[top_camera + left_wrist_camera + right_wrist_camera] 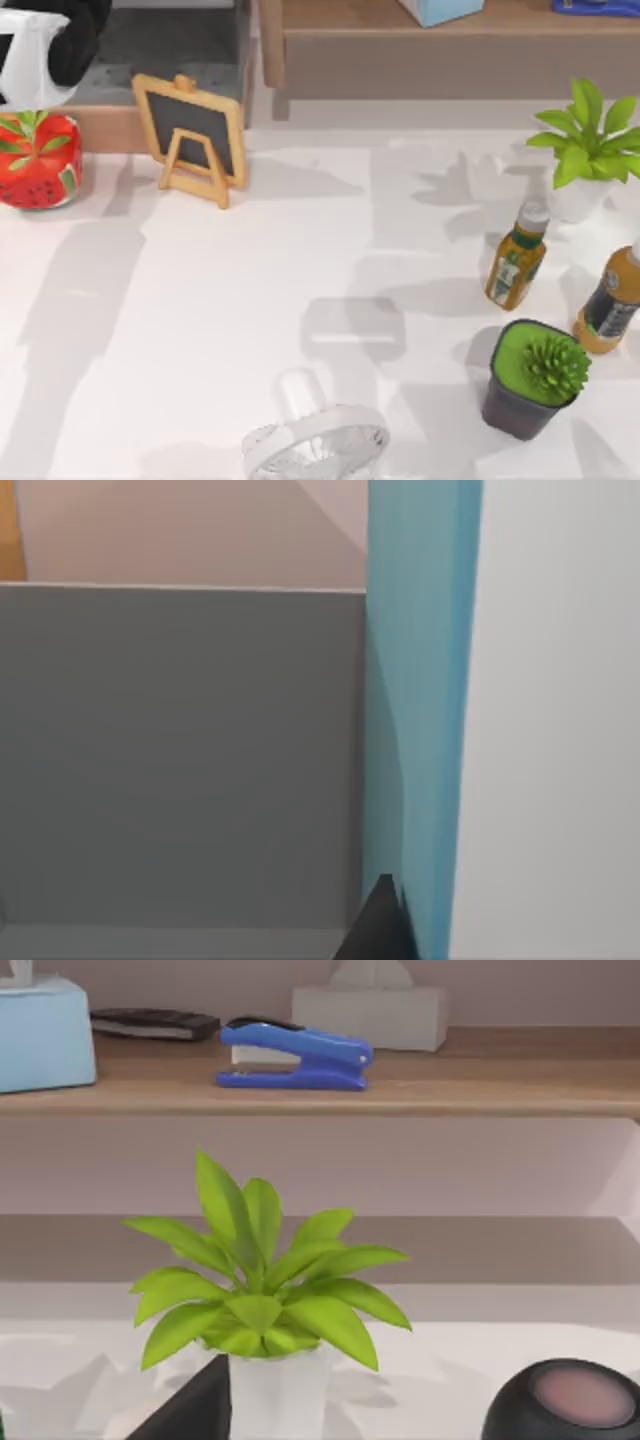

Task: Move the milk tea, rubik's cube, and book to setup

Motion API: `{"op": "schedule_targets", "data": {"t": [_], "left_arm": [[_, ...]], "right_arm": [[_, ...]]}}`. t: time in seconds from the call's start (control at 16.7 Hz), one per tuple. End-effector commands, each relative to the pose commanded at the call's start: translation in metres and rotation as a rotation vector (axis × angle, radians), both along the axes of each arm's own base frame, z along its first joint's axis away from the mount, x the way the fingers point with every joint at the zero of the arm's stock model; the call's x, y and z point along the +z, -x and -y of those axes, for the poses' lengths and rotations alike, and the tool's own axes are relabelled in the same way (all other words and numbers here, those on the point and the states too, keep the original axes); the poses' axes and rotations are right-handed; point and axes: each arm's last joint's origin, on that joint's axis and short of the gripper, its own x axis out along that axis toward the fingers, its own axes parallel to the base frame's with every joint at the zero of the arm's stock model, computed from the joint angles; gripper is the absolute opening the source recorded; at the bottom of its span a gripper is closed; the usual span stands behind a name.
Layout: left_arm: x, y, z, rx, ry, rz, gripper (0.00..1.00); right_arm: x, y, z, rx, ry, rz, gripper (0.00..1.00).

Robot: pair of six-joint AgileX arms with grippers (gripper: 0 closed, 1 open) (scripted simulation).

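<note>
Scanning counter [200, 330]: white, with a small blackboard easel [192, 135] far left.
Right side: two tea bottles [516, 258], leafy plant [585, 140], dark-potted succulent [535, 378].
Near edge: white fan [315, 445].
Shelf: blue stapler [295, 1057].
Claws: state cannot tell.

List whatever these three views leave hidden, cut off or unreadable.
- Top view: the white desk fan is cut off by the bottom edge; the blue stapler and light blue tissue box by the top edge.
- Top view: labels on the two tea bottles are too small to read.
- Left wrist view: a grey panel and teal surface sit too close to identify.
- Right wrist view: the dark round object is cut off by the bottom edge.
</note>
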Motion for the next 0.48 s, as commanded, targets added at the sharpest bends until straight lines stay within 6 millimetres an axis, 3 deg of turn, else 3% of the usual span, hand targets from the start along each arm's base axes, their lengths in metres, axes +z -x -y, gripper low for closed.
{"op": "schedule_targets", "data": {"t": [0.48], "left_arm": [[0.0085,0.0081,-0.0016,0.004,-0.002,-0.001,0.00]], "right_arm": [[0.0000,0.0000,0.0000,0.000,0.000,0.000,1.00]]}}
